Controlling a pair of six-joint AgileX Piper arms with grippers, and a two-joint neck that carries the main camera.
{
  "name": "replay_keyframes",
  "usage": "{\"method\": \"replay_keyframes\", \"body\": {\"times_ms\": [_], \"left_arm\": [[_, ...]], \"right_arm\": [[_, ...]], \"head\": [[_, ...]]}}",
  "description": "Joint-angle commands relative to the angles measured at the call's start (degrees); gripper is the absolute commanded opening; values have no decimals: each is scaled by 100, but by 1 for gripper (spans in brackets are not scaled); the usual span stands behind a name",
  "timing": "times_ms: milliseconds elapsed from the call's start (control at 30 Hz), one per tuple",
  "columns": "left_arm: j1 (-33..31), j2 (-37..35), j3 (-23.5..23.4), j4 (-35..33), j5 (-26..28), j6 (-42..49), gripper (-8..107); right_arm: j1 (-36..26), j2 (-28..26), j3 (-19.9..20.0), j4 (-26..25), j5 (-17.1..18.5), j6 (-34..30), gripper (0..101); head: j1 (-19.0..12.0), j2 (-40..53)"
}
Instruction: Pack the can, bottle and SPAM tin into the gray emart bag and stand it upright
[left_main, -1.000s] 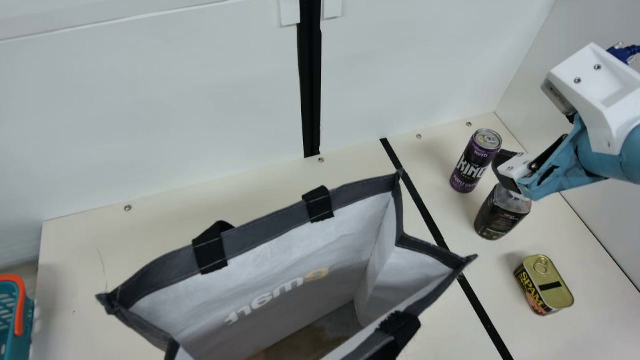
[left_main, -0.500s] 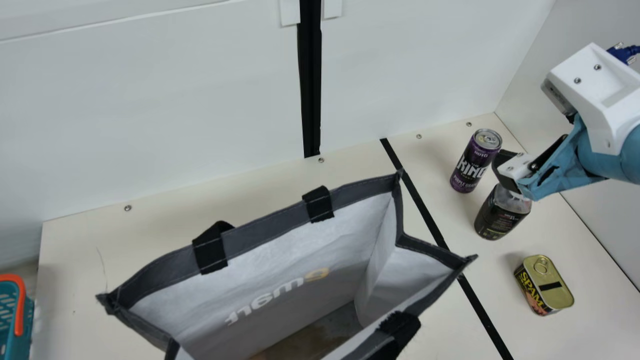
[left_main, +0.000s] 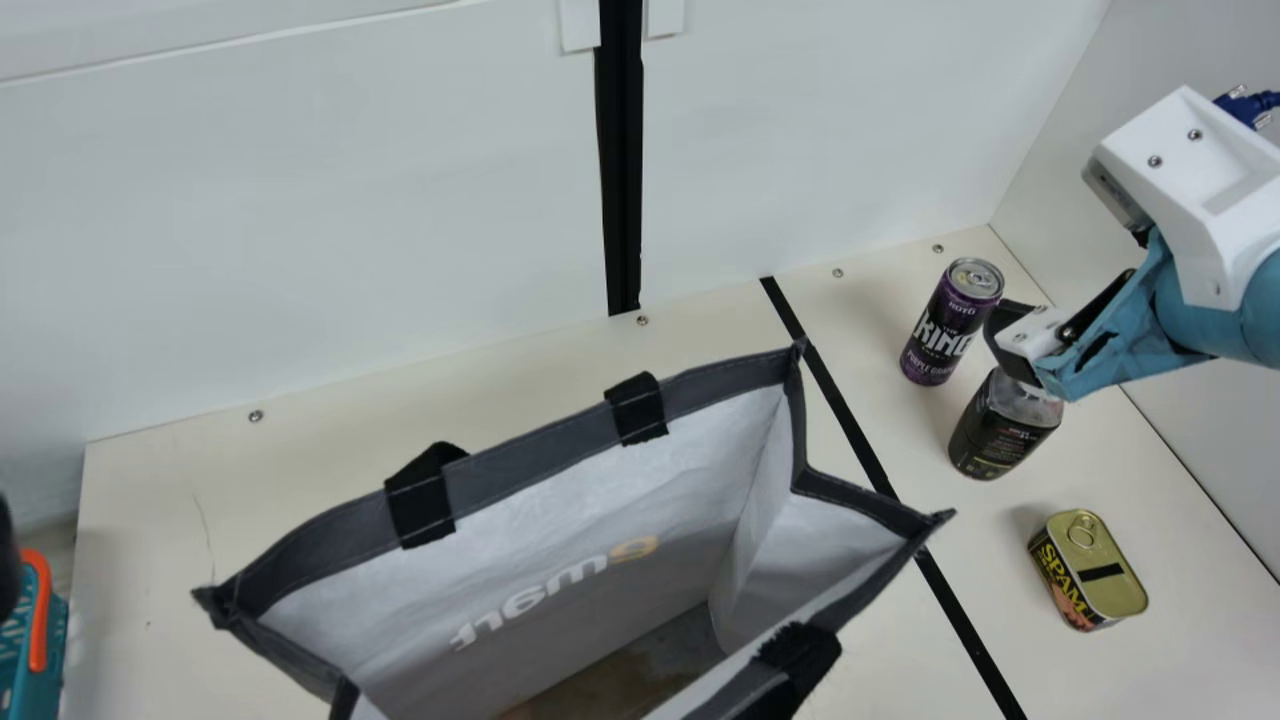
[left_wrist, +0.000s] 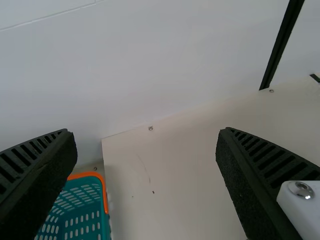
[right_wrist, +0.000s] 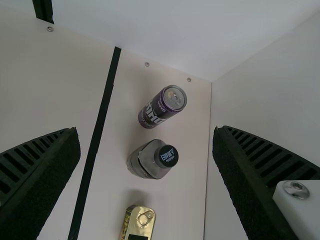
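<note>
Bottle (left_main: 1003, 435), can (left_main: 945, 330) and SPAM tin (left_main: 1105, 575), all 3 on the table (left_main: 1185, 660) beside the gray emart bag (left_main: 540, 448).
Bottle cap (right_wrist: 168, 156) hidden behind the right gripper (left_main: 1012, 345) in the main view; bag's near side cropped below, left gripper (left_main: 6, 560) mostly cut off; 2 fingers spread apart on each gripper.

Just off the left end of the cream tabletop (left_main: 150, 540), a slotted teal basket (left_wrist: 103, 195) with orange trim — farther right, black tape (left_main: 852, 420) and, on the white wall (left_main: 300, 250), a black upright strip (left_main: 622, 180).
</note>
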Motion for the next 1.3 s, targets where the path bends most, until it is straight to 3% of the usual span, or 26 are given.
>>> {"method": "replay_keyframes", "body": {"times_ms": [0, 433, 1267], "left_arm": [[-89, 104, -198, 3, 25, 39, 90], [-884, 788, -1332, -23, 368, 525, 90], [-1858, 1356, -1549, -1049, 368, 1357, 90]], "right_arm": [[0, 0, 0, 0, 0, 0, 95], [0, 0, 0, 0, 0, 0, 95], [0, 0, 0, 0, 0, 0, 95]], "head": [[-130, -14], [-130, -14], [-130, -14]]}}
